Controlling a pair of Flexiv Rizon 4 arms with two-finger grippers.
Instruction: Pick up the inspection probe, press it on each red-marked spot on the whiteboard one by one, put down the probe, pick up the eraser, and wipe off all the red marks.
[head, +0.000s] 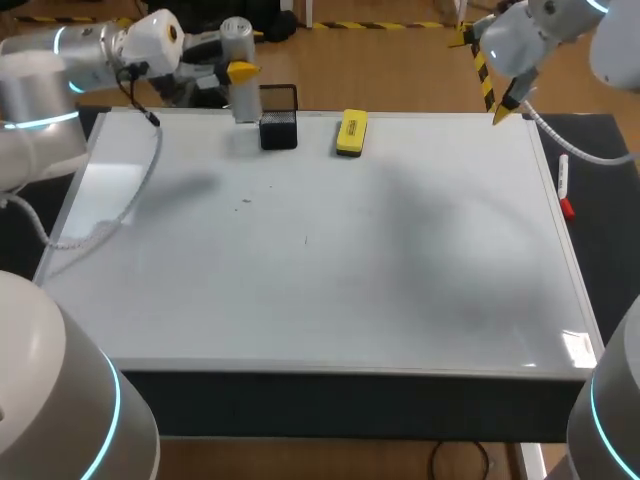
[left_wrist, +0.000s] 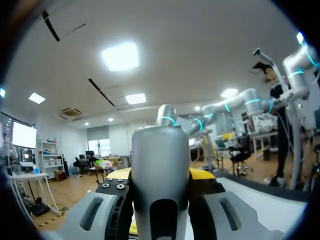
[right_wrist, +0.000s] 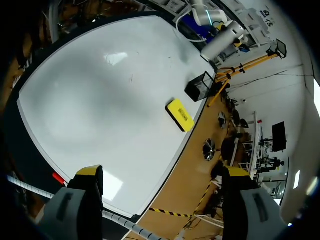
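Probe (left_wrist: 160, 145) stands upright, clamped in the left claw (left_wrist: 160, 177).

The room is bright and evenly lit from flat ceiling panels (left_wrist: 120, 56) overhead, which burn out to plain white in the left wrist view. Shadows on the whiteboard (head: 330, 260) are soft and faint: a small grey smudge on the side of the left arm (head: 70, 60), and a broad pale one toward the right. Glare sits at the board's near right corner in the head view, and two bright patches show in the right wrist view. The inspection probe (left_wrist: 160, 165) has a dull sheen down its grey body. The board's straight edges bow in the right wrist view.
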